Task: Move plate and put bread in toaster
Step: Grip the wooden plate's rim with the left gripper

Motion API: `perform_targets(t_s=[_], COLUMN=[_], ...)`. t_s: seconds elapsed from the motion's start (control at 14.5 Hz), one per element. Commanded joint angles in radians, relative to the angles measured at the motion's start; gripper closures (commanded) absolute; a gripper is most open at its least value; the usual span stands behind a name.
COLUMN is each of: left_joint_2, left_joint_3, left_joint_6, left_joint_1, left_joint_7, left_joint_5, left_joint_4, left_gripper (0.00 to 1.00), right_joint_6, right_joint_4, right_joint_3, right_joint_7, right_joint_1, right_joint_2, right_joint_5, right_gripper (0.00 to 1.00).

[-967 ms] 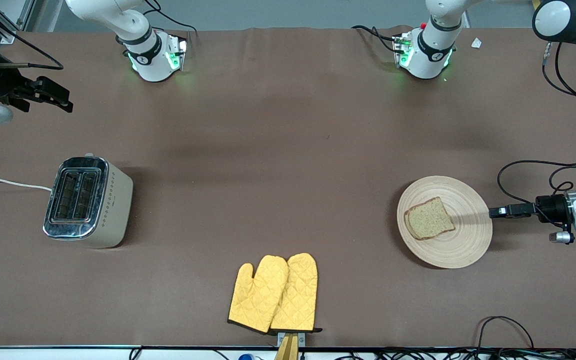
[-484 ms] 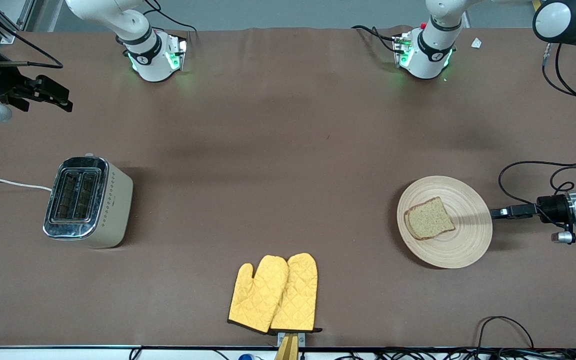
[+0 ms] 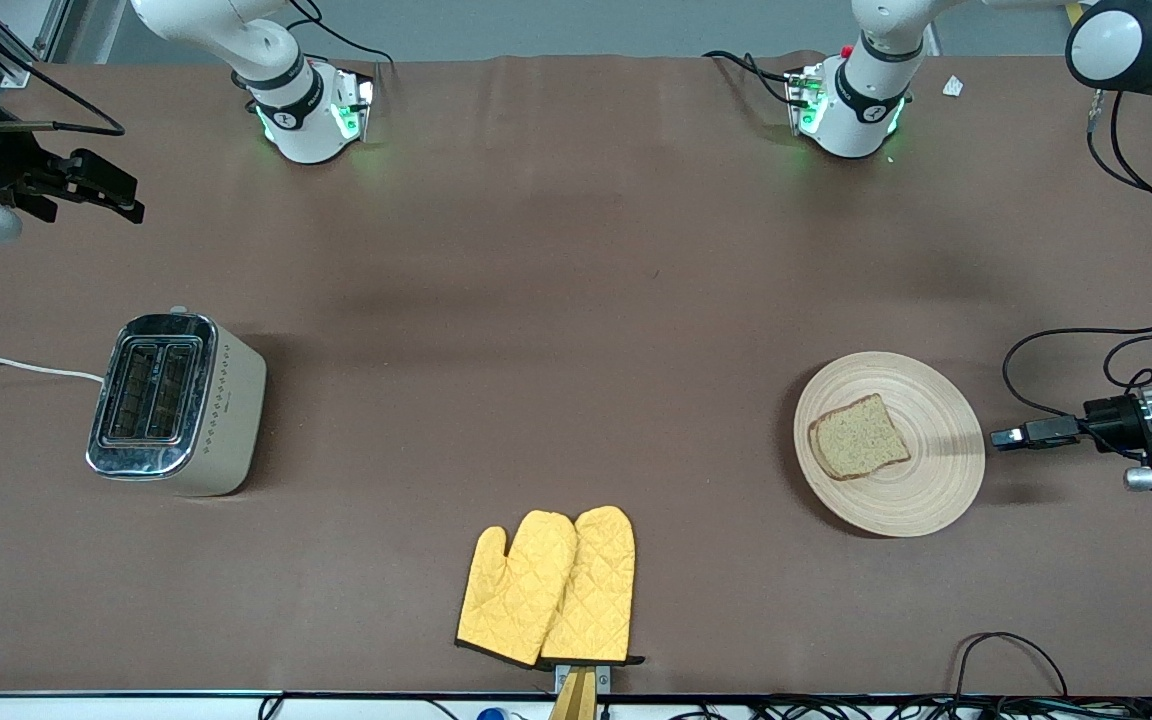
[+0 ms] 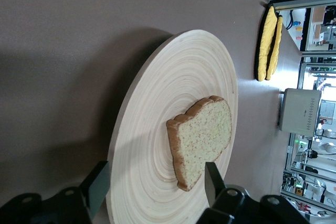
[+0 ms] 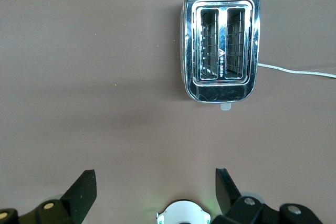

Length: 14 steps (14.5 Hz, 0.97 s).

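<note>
The wooden plate (image 3: 926, 490) lies toward the left arm's end of the table with the bread (image 3: 858, 437) flat on it. My left gripper (image 3: 1006, 436) is low and slanting down, open and empty, just off the plate's rim on the side of the left arm's end. In the left wrist view its open fingers frame the plate (image 4: 157, 103) and the bread (image 4: 202, 137); the gripper (image 4: 156, 182) holds nothing. The toaster (image 3: 176, 403) stands at the right arm's end, its slots empty. My right gripper (image 3: 121, 195) waits high over that end, open and empty (image 5: 155, 184), looking down on the toaster (image 5: 220, 40).
A pair of yellow oven mitts (image 3: 548, 587) lies near the table's front edge at the middle. The toaster's white cord (image 3: 16, 367) runs off the right arm's end. Black cables (image 3: 1006, 655) lie at the front edge near the left arm's end. Both robot bases stand along the table's back edge.
My left gripper has drawn back a little from the plate's rim toward the left arm's end. The plate, bread and toaster have not moved. The right gripper has barely moved.
</note>
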Motion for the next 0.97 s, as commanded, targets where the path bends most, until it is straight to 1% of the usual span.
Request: perform_targets(t_s=[0.0, 0.21, 0.35, 0.41, 0.62, 0.76, 0.83, 0.9], left_joint_2=[0.041, 0.056, 0.056, 0.059, 0.07, 0.073, 0.078, 0.084], left_joint_3=[-0.004, -0.004, -0.007, -0.007, -0.01, -0.01, -0.01, -0.012], left_joint_6=[0.023, 0.046, 0.046, 0.046, 0.046, 0.046, 0.046, 0.046], left_joint_1=[0.0, -0.005, -0.005, -0.006, -0.006, -0.005, -0.003, 0.0], left_joint_7=[0.062, 0.082, 0.081, 0.084, 0.085, 0.099, 0.114, 0.125], left_joint_5=[0.009, 0.003, -0.001, -0.001, -0.001, -0.001, -0.001, -0.003], left_joint_4=[0.019, 0.019, 0.017, 0.017, 0.017, 0.014, 0.014, 0.016], left_gripper=[0.22, 0.24, 0.32, 0.39, 0.64, 0.71, 0.77, 0.85], right_joint_6=[-0.005, -0.005, -0.005, -0.005, -0.005, -0.005, -0.005, -0.005], right_joint_4=[-0.008, -0.008, -0.008, -0.008, -0.008, -0.008, -0.008, -0.008], right_joint_3=[0.006, 0.006, 0.006, 0.006, 0.005, 0.005, 0.003, 0.003], right_joint_7=[0.023, 0.023, 0.023, 0.023, 0.02, 0.02, 0.02, 0.02], right_joint_1=[0.003, 0.003, 0.003, 0.003, 0.001, 0.001, 0.0, 0.001], right_joint_2=[-0.022, -0.022, -0.022, -0.022, -0.022, -0.022, -0.022, -0.022], right_joint_5=[-0.018, -0.015, -0.015, -0.014, -0.012, -0.012, -0.012, -0.012], right_gripper=[0.0, 0.0, 0.0, 0.0, 0.0, 0.0, 0.0, 0.0])
